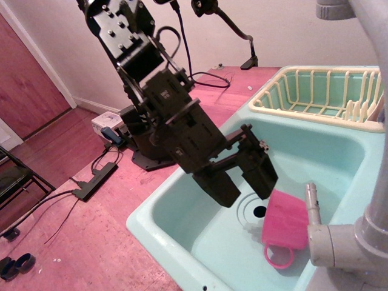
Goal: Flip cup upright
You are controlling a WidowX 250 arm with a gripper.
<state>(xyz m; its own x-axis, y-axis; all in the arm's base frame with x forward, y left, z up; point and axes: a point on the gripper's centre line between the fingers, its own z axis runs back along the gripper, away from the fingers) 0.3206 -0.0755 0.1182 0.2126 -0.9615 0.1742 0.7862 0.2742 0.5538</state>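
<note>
One view only. Nothing of the flip itself looks done: the small bright pink plastic cup (285, 220) lies on its side on the floor of the pale mint-green sink basin (182, 197), right of the drain, its ring handle pointing toward the near edge. The black robot gripper (244, 187) hangs inside the basin just left of the cup, jaws apart and empty. Grasping, turning and setting the cup upright all remain.

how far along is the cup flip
Done: the gripper is down inside the sink, jaws open, just left of the cup. In hand: nothing; the cup lies on its side by the drain. Left: grasp, turn it upright, set it down.
</note>
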